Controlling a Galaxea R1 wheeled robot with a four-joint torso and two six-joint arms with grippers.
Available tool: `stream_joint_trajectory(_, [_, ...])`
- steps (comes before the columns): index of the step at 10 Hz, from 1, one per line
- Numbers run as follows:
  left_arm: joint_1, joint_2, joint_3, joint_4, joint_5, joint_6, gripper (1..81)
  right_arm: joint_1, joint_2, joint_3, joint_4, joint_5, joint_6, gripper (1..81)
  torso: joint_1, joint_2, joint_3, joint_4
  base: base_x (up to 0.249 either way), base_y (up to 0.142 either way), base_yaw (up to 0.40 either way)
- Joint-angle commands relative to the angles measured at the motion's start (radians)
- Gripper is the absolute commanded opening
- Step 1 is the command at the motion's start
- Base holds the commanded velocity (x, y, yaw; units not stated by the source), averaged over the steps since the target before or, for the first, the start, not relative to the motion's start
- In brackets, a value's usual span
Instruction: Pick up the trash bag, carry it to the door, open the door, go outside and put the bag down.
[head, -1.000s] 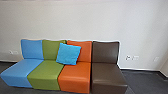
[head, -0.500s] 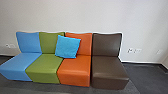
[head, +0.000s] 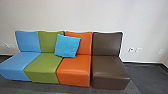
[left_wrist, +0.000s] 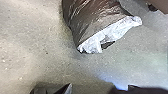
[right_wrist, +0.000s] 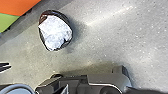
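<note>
On the floor in front of the seating, the trash bag stands apart from the robot base, its pale liner showing at the mouth. Current step, as judged: approach for pickup; the bag is ungrasped. The left gripper has its tips apart, with nothing between them. The state of the right gripper cannot be determined.

The next move calls for bringing a gripper down to the bag's mouth, aligning it across the gathered rim, and closing on both dark film and liner. Gripping the liner alone could let the outer bag slip or tear. Lift only after the grip is secure.

Edges: the orange seat and green seat form a row of low front faces beyond the bag, backed by the wall. Avoid sweeping an arm toward them. Floor separates the bag from the base, allowing the arm to descend on the near side. Keep the lifted bag away from the base housing.
</note>
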Motion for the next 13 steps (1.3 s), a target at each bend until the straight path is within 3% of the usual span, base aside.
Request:
stream_joint_trajectory(1, [-0.118,-0.028,0.004,-0.034,0.066,0.003,81.1,0.184,-0.088,0.01,0.049,-0.184,0.0,81.1,0.061,-0.094,0.0,0.0,0.0,0.0,0.0])
stream_joint_trajectory(2, [-0.132,-0.025,0.003,-0.037,0.066,0.003,81.1,0.221,-0.098,0.009,0.056,-0.212,0.0,81.1,0.085,-0.133,0.0,0.0,0.0,0.0,0.0])
stream_joint_trajectory(3, [-0.144,-0.019,0.003,-0.038,0.077,0.0,81.1,0.248,-0.107,0.006,0.067,-0.238,0.0,81.1,0.168,-0.263,0.0,0.0,0.0,0.0,0.0])
stream_joint_trajectory(4, [-0.157,-0.012,0.003,-0.043,0.083,0.0,81.1,0.272,-0.108,0.002,0.072,-0.254,0.0,81.1,0.13,-0.205,0.0,0.0,0.0,0.0,0.0])
stream_joint_trajectory(6, [-0.187,0.0,0.003,-0.054,0.088,-0.002,81.1,0.348,-0.119,-0.001,0.092,-0.292,0.0,81.1,0.175,-0.277,0.0,0.0,0.0,0.0,0.0])
stream_joint_trajectory(7, [-0.205,0.006,0.0,-0.06,0.104,-0.005,81.1,0.383,-0.13,0.001,0.112,-0.325,0.0,81.1,0.196,-0.311,-0.094,0.0,0.0,0.0,0.0])
stream_joint_trajectory(9, [-0.233,0.021,-0.025,-0.072,0.12,-0.007,81.1,0.417,-0.131,0.007,0.122,-0.356,-0.001,81.1,0.227,-0.361,-0.12,0.0,0.0,0.0,0.0])
stream_joint_trajectory(13, [-0.311,0.057,-0.091,-0.074,0.174,-0.007,81.1,0.419,-0.131,0.016,0.122,-0.364,-0.001,81.1,0.314,-0.498,-0.251,0.0,0.0,0.0,0.0])
